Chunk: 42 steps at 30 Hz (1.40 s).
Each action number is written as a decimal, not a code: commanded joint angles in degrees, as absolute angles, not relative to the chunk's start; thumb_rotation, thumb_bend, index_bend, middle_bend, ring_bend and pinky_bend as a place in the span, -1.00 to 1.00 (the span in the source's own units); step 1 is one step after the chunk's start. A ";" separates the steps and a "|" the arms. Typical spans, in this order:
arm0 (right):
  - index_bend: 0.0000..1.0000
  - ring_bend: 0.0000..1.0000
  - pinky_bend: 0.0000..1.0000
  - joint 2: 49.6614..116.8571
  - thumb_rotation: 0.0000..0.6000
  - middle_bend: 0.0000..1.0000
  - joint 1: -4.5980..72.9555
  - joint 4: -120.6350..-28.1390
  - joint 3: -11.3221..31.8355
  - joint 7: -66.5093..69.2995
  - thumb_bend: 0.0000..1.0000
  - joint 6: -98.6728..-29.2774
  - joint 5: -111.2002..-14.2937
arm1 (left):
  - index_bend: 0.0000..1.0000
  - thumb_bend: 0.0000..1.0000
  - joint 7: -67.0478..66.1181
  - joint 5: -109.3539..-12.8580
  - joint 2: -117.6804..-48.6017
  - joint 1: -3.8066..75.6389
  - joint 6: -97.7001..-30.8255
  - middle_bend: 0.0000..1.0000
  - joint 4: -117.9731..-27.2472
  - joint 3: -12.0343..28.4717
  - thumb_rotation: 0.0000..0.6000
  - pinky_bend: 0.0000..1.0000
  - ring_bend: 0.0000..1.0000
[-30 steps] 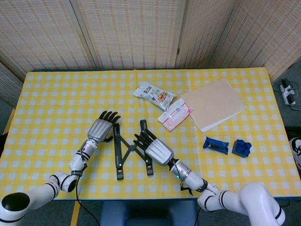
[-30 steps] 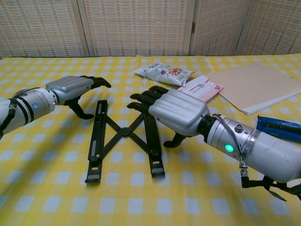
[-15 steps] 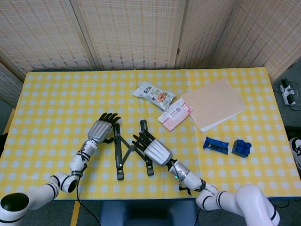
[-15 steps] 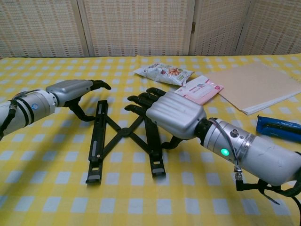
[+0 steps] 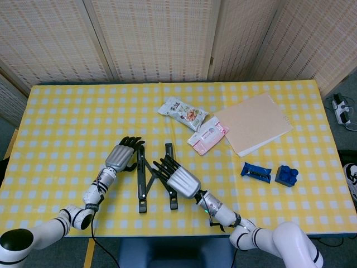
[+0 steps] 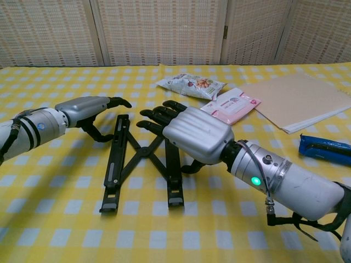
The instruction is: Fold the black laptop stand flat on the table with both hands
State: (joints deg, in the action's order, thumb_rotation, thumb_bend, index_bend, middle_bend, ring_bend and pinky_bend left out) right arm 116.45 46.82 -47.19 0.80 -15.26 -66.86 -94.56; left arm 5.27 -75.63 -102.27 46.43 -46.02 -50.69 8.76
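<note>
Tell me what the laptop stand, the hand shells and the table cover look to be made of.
Laptop stand: matte black bars, likely metal or hard plastic; thin, straight, rigid, crossed struts.
Shells of the left hand and right hand: glossy silver-grey, ridged, with highlights; painted metal or plastic, cannot tell which.
Table cover: yellow-and-white checked cloth or vinyl; lies flat and looks soft.

- I'd call this a staged test room, not a lived-in home — woven folding screens (image 5: 156, 39) wall off the table's far edge.
- The table (image 5: 72, 111) wears a yellow checked cloth.
- Loose props from its middle to its right side — a snack packet (image 5: 183, 113), a tissue pack (image 5: 208, 134), a tan folder (image 5: 254, 123), blue blocks (image 5: 285, 175).
- A power strip (image 5: 341, 109) lies on the floor beyond the far right corner.
</note>
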 commanded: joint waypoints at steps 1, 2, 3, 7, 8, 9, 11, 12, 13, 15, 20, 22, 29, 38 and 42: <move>-1.00 -1.00 -1.00 117.85 1.00 -1.00 46.83 -45.31 0.80 -13.69 -0.56 -68.41 -95.57 | -0.72 -0.38 5.97 -75.52 -101.95 46.44 -45.54 -0.86 -51.31 8.78 1.00 -0.87 -1.00; -1.00 -1.00 -1.00 118.23 1.00 -1.00 46.86 -44.67 0.79 -13.24 -0.56 -68.77 -95.82 | -0.72 -0.38 6.22 -75.46 -101.85 46.45 -45.36 -0.86 -51.50 8.81 1.00 -0.87 -1.00; -1.00 -1.00 -1.00 118.67 1.00 -1.00 46.91 -44.03 0.82 -12.83 -0.56 -69.30 -96.11 | -0.72 -0.38 6.52 -75.34 -101.75 46.47 -45.14 -0.86 -51.71 8.86 1.00 -0.87 -1.00; -1.00 -1.00 -1.00 120.96 1.00 -1.00 47.12 -40.95 0.83 -11.51 -0.56 -70.95 -97.14 | -0.72 -0.38 7.58 -74.97 -101.23 46.57 -44.17 -0.86 -52.64 8.99 1.00 -0.87 -1.00; -1.00 -1.00 -1.00 121.43 1.00 -1.00 47.19 -40.30 0.85 -11.20 -0.56 -71.42 -97.37 | -0.72 -0.38 7.79 -74.93 -101.11 46.58 -44.03 -0.86 -52.85 9.00 1.00 -0.87 -1.00; -1.00 -1.00 -1.00 121.92 1.00 -1.00 47.24 -39.65 0.92 -10.92 -0.56 -71.85 -97.55 | -0.72 -0.38 7.95 -74.91 -100.99 46.60 -43.88 -0.86 -53.03 9.00 1.00 -0.87 -1.00; -1.00 -1.00 -1.00 122.98 1.00 -1.00 47.36 -38.33 1.07 -10.26 -0.56 -72.60 -97.82 | -0.72 -0.38 8.29 -74.90 -100.78 46.65 -43.64 -0.86 -53.43 8.98 1.00 -0.87 -1.00; -1.00 -1.00 -1.00 123.52 1.00 -1.00 47.44 -37.64 1.14 -9.95 -0.56 -73.02 -97.98 | -0.72 -0.38 8.48 -74.89 -100.67 46.66 -43.54 -0.86 -53.67 8.97 1.00 -0.87 -1.00; -1.00 -1.00 -1.00 123.85 1.00 -1.00 47.53 -37.18 1.15 -9.72 -0.56 -73.23 -98.12 | -0.72 -0.38 8.63 -74.89 -100.55 46.67 -43.46 -0.86 -53.90 8.97 1.00 -0.87 -1.00; -1.00 -1.00 -1.00 124.58 1.00 -1.00 47.70 -36.21 1.28 -9.49 -0.57 -73.80 -98.33 | -0.72 -0.38 8.97 -74.94 -100.30 46.69 -43.35 -0.86 -54.46 8.95 1.00 -0.87 -1.00; -1.00 -1.00 -1.00 125.85 1.00 -1.00 48.11 -34.87 1.44 -8.97 -0.57 -74.43 -98.65 | -0.72 -0.38 9.81 -74.98 -99.56 46.74 -42.98 -0.86 -56.16 8.93 1.00 -0.87 -1.00; -1.00 -1.00 -1.00 126.23 1.00 -1.00 48.22 -34.51 1.45 -8.88 -0.56 -74.58 -98.75 | -0.72 -0.38 9.97 -75.03 -99.24 46.77 -42.85 -0.86 -56.90 8.86 1.00 -0.87 -1.00; -1.00 -1.00 -1.00 126.94 1.00 -1.00 48.37 -33.85 1.22 -9.08 -0.56 -75.01 -99.12 | -0.72 -0.38 9.44 -75.05 -98.78 46.85 -42.87 -0.86 -57.89 8.65 1.00 -0.87 -1.00; -1.00 -1.00 -1.00 116.54 1.00 -1.00 48.27 -47.23 -0.34 -12.43 -0.56 -72.91 -100.04 | -0.74 -0.38 11.44 -73.76 -95.14 44.50 -45.73 -0.88 -59.52 9.75 1.00 -0.88 -1.00; -1.00 -1.00 -1.00 106.56 1.00 -1.00 50.71 -63.01 0.27 -15.23 -0.57 -63.99 -97.67 | -0.74 -0.38 12.41 -73.23 -92.60 42.88 -47.77 -0.88 -60.97 10.29 1.00 -0.89 -1.00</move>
